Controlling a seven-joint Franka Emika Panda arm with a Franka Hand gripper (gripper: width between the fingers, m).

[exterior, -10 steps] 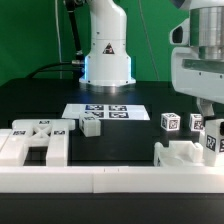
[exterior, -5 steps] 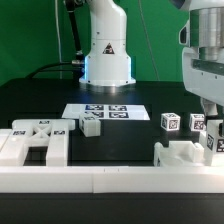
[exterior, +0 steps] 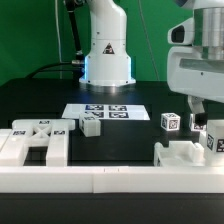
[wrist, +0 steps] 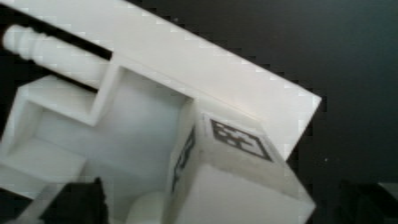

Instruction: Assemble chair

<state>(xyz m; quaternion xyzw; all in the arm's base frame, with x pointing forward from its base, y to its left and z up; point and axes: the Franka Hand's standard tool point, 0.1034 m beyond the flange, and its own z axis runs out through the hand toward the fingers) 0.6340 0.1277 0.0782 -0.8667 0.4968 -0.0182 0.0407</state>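
chair parts (exterior: 35, 140): plain white, black-and-white square tags | table (exterior: 40, 100): black | marker board (exterior: 105, 112): white, row of black square tags | border wall (exterior: 100, 180): white | backdrop (exterior: 30, 30): green | my arm's base (exterior: 107, 45): white, blue glowing band

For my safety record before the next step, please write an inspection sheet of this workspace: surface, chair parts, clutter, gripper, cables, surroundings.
surface: black matte table, with the marker board flat at its centre and a long white border wall along the near edge.
job's things: white blocky plastic chair parts with black-and-white tags, lying apart: large piece at the exterior view's left, small block, tagged cube, shaped piece at the exterior view's right.
clutter: nothing seen.
gripper: two-finger gripper above the right-hand parts; open.
cables: thin dark cable beside the white robot base.
surroundings: green backdrop.
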